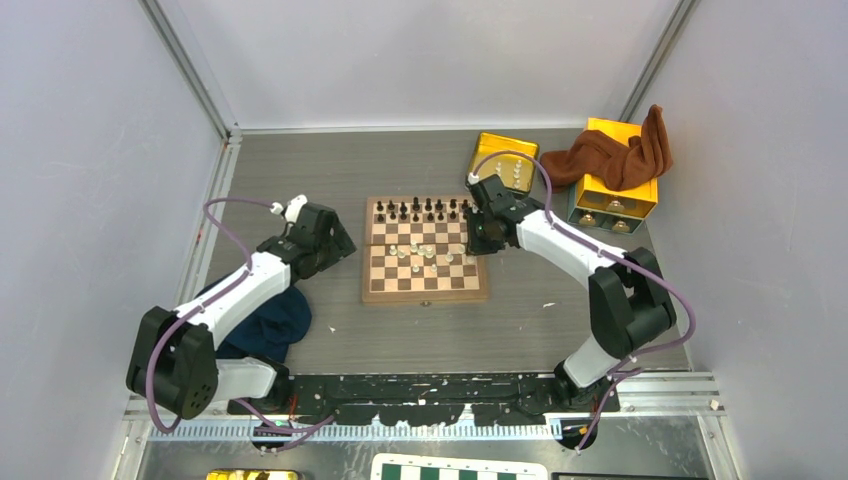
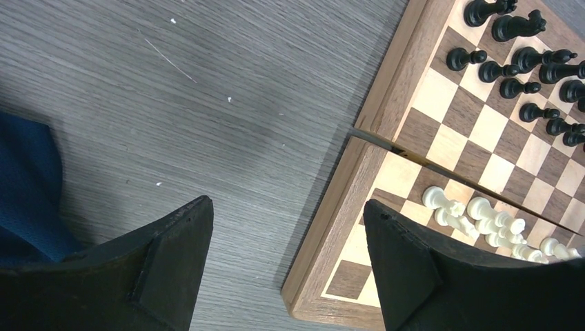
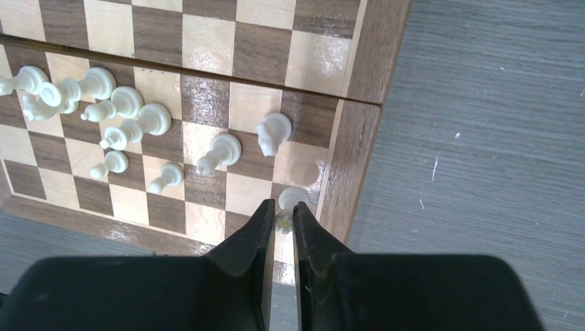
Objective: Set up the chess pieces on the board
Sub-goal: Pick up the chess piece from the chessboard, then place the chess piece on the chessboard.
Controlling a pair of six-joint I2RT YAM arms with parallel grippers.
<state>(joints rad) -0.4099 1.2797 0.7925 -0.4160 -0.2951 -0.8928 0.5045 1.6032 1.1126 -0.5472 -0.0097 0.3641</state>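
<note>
At the near edge of the table [image 1: 300, 190], both arms rise from their bases and reach forward, elbows bent outward, to flank the board [image 1: 425, 297]. The left fingers [image 1: 340, 247] sit at its 9 o'clock side and the right fingers [image 1: 482, 236] at its 3 o'clock side. The left fingers are spread wide and hold nothing, hanging over bare table with one tip above the board's border.

The right fingers point steeply down and are drawn almost together on a white piece [image 3: 292, 197]. Its head is pinched between the tips, and its round base shows just beyond them at 12 o'clock in the wrist view. Its long axis runs along the fingers, near upright.

By my count it is over the rightmost file. It is still being carried, not yet set down on the wood. I judge it is bound for the near right corner, and the next move is to carry it there before a release.

The other white pieces [image 3: 131, 121] cluster toward 10 o'clock from the tips. The dark pieces [image 2: 531, 62] fill the far rows.
</note>
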